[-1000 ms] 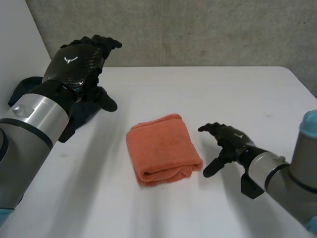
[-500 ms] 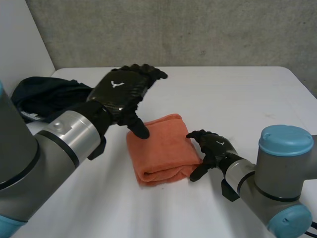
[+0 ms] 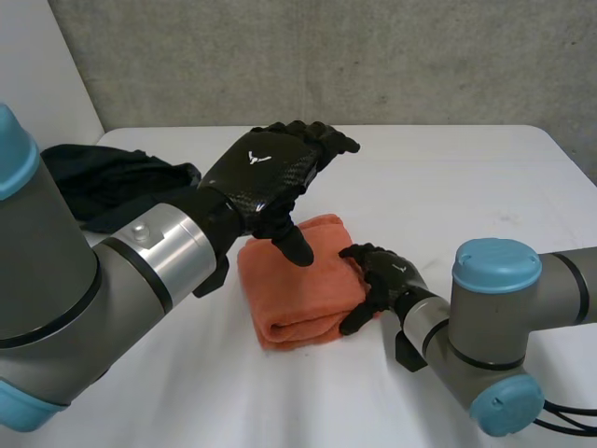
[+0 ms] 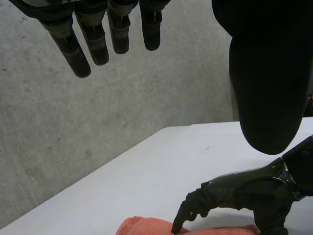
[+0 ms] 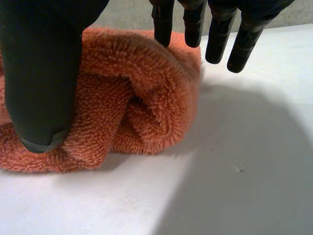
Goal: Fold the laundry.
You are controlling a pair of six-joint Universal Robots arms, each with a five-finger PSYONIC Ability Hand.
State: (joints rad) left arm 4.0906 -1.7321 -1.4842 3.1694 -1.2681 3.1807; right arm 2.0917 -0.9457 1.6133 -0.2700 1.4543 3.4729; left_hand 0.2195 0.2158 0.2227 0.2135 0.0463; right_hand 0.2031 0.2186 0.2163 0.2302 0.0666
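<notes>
On the white table [image 3: 466, 177] lie one folded orange towel [image 3: 300, 291] and one dark heap of clothes [image 3: 103, 182], the heap well off beyond the towel's left side. The left hand [image 3: 266, 177] hovers above the towel's far half, fingers straight and loosely spread, holding nothing. The right hand [image 3: 384, 275] sits at the towel's right edge, fingers spread over its top, thumb against its folded end.

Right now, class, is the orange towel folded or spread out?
Folded: the towel is a thick bundle, doubled layers showing at its end.
</notes>
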